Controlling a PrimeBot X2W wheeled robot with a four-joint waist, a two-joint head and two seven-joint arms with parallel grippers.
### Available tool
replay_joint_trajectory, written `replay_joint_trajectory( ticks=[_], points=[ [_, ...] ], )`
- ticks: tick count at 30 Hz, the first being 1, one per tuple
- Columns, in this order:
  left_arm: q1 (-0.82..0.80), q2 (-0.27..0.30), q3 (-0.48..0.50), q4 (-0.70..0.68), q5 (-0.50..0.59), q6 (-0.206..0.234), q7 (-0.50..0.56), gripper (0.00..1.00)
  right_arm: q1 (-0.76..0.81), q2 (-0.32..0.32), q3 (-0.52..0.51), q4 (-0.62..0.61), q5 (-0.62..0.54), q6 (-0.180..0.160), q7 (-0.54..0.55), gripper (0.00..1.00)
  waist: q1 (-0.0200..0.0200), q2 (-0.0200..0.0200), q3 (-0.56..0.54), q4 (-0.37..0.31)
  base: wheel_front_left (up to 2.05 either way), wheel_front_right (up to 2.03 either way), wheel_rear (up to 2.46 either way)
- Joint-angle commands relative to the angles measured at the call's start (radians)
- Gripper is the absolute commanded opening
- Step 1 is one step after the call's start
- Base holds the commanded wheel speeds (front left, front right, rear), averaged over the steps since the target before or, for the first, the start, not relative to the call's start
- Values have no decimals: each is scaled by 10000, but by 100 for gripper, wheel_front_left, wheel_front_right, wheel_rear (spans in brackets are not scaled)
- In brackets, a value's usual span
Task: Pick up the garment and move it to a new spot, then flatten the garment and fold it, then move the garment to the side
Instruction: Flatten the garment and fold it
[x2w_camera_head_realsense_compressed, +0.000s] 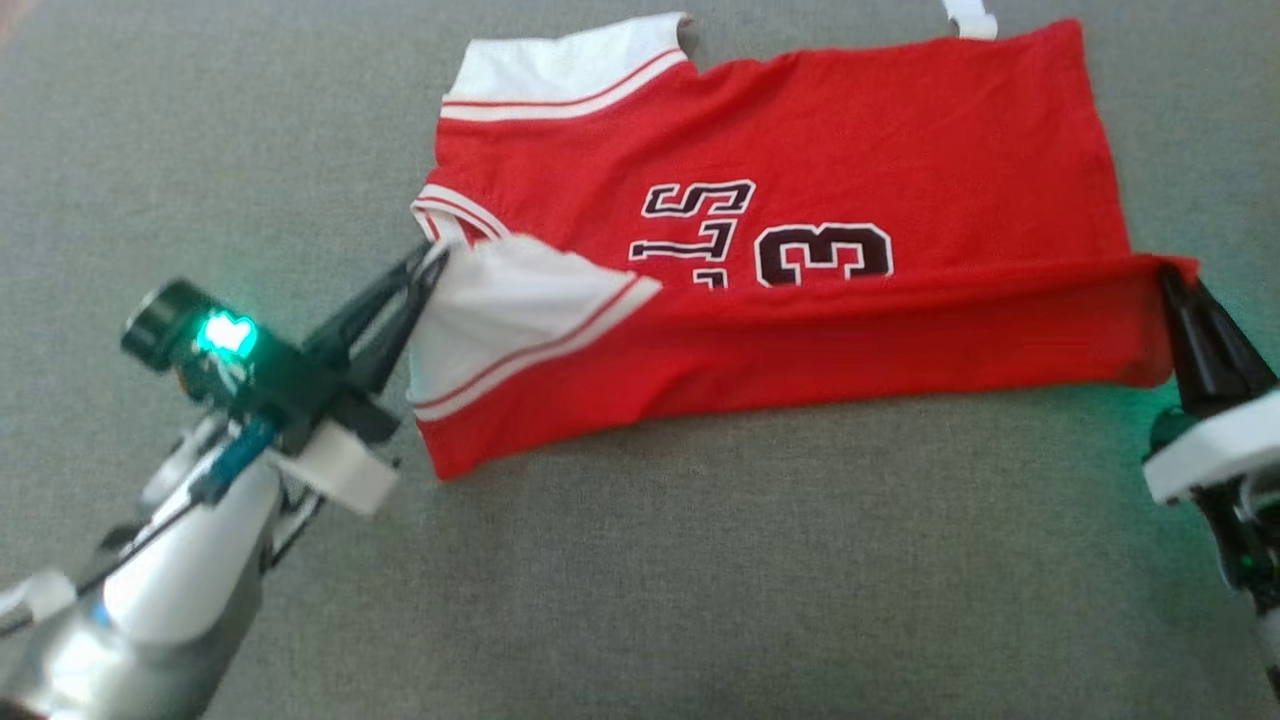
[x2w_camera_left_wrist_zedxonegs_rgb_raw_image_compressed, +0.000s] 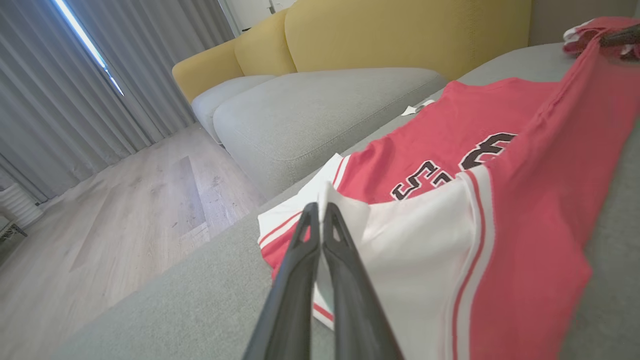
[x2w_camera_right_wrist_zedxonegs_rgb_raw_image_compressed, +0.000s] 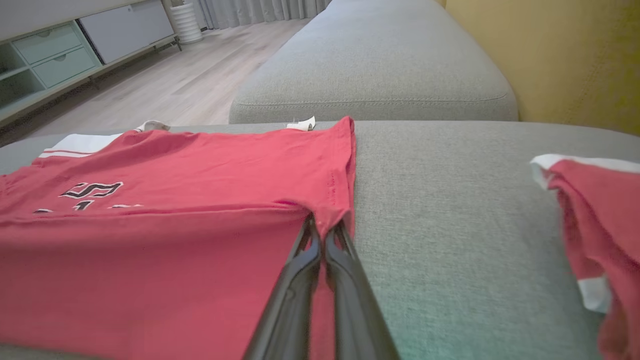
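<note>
The garment (x2w_camera_head_realsense_compressed: 800, 140) is a red jersey with white sleeves and black numbers, lying flat on a grey cushion (x2w_camera_head_realsense_compressed: 700, 560). Its near long edge is lifted and folded partway over the body. My left gripper (x2w_camera_head_realsense_compressed: 432, 262) is shut on the white sleeve corner at the garment's left end. My right gripper (x2w_camera_head_realsense_compressed: 1168, 278) is shut on the red hem corner at the right end. In the left wrist view the fingers (x2w_camera_left_wrist_zedxonegs_rgb_raw_image_compressed: 320, 220) pinch white cloth of the garment (x2w_camera_left_wrist_zedxonegs_rgb_raw_image_compressed: 480, 125). In the right wrist view my right gripper (x2w_camera_right_wrist_zedxonegs_rgb_raw_image_compressed: 324, 231) pinches the red edge of the garment (x2w_camera_right_wrist_zedxonegs_rgb_raw_image_compressed: 200, 165).
A second red and white cloth (x2w_camera_right_wrist_zedxonegs_rgb_raw_image_compressed: 595, 210) lies on the cushion to the right of the garment. Another grey cushion (x2w_camera_right_wrist_zedxonegs_rgb_raw_image_compressed: 375, 65) and a yellow sofa back (x2w_camera_left_wrist_zedxonegs_rgb_raw_image_compressed: 400, 30) sit beyond. Wooden floor (x2w_camera_left_wrist_zedxonegs_rgb_raw_image_compressed: 125, 210) drops off past the cushion's left edge.
</note>
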Motion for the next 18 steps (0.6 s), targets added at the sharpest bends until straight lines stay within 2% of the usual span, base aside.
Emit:
replay_joint_trajectory(
  ticks=[1, 3, 4, 5, 6, 7, 12, 16, 18],
  points=[
    [-603, 235, 440, -40, 93, -25, -22, 0, -266, -161, 240, -14, -60, 65, -136, 0, -3, 0, 148, -4, 0, 0, 0],
    [-883, 137, 482, 224, 225, -29, -22, 0, -610, -138, 471, 371, -42, 65, -266, 0, -3, 0, 216, -8, 0, 0, 0],
    [-986, 98, 498, 354, 285, -31, -22, 0, -772, -121, 577, 556, -14, 65, -346, 9, -3, 0, 243, -14, 0, 0, 0],
    [-1062, 47, 551, 480, 322, -28, -22, 0, -921, -102, 655, 745, 13, 65, -439, 36, -3, 0, 259, -20, 0, 0, 0],
    [-1106, -12, 624, 595, 334, -5, -22, 31, -1053, -90, 712, 930, 7, 65, -558, 98, -3, 0, 265, -26, 0, 0, 0],
    [-1122, -88, 706, 688, 353, 68, -22, 100, -1161, -72, 767, 1099, 0, 65, -681, 100, -3, 0, 264, -31, 0, 0, 0],
    [-505, -671, 1158, 818, 78, 479, -22, 100, -1287, 29, 916, 1631, -30, 65, -1303, 100, -3, 0, 84, -31, 0, 0, 0],
    [791, -1528, 1923, 725, -795, 1050, -22, 100, -1069, 173, 863, 1730, 54, 65, -1589, 100, -3, 0, -159, -73, 0, 0, 0],
    [1512, -2038, 2178, 783, -1269, 1182, -22, 100, -927, 247, 832, 1735, 91, 65, -1676, 100, -3, 0, -255, -86, 0, 0, 0]
  ],
)
